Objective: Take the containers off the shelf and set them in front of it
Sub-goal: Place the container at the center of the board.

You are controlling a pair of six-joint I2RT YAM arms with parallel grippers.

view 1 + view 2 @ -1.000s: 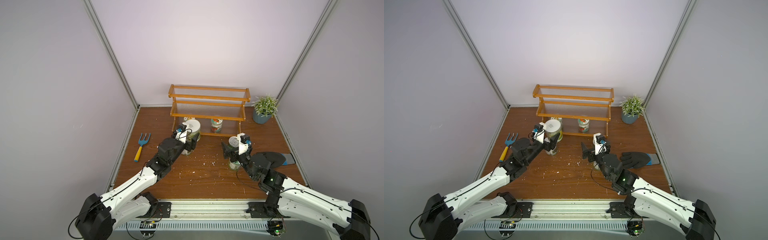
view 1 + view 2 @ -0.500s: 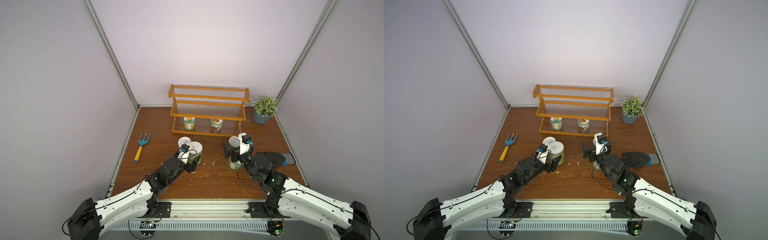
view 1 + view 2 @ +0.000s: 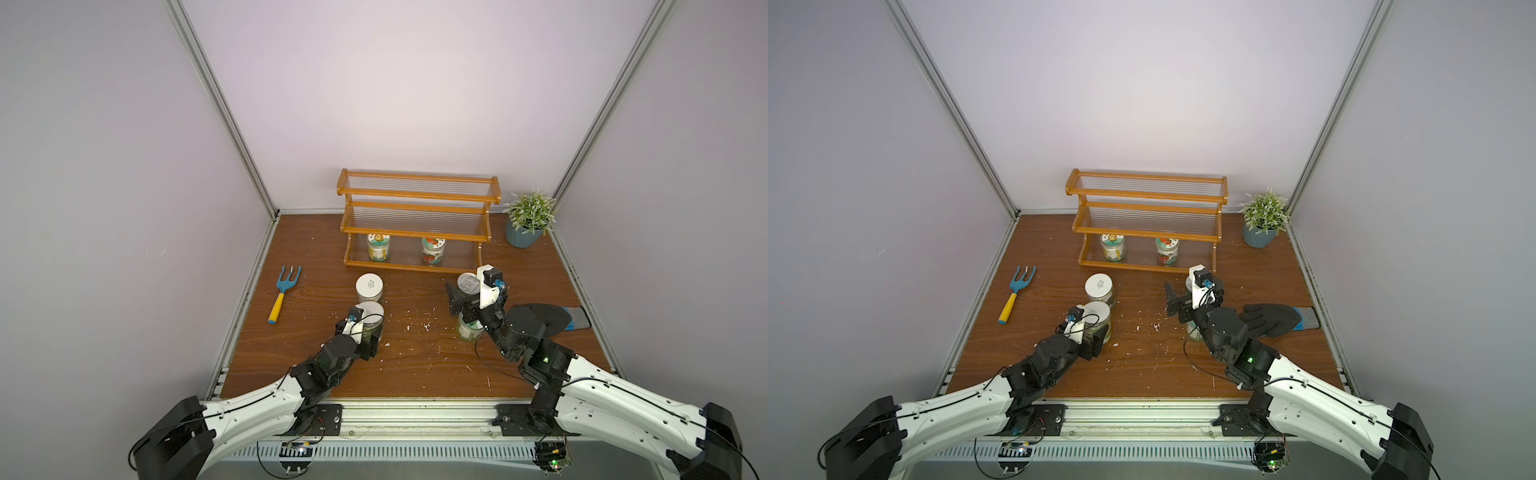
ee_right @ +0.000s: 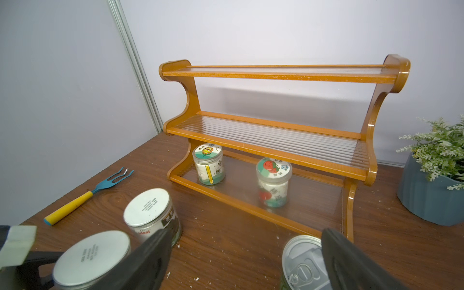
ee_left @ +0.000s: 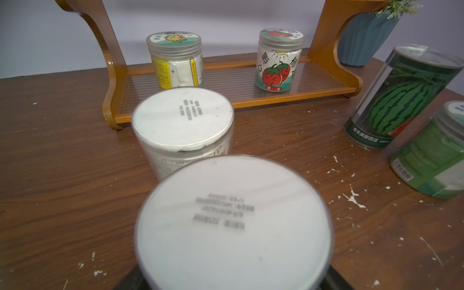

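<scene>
Grips a white-lidded jar (image 5: 233, 226) upright in the clamped left gripper (image 3: 371, 330), on or just over the tabletop, right in front of a second white-lidded jar (image 3: 369, 286), probably to set it down clear of the shelf (image 4: 276, 76). Holds the right gripper (image 4: 244, 234) spread wide and empty over the watermelon tin (image 5: 399, 95). Has lowered the jar and drawn it back from high in front of the shelf over the last second, uncovering the sunflower jar (image 3: 378, 247) beside the tomato jar (image 3: 433, 250), with the right arm unmoved.
</scene>
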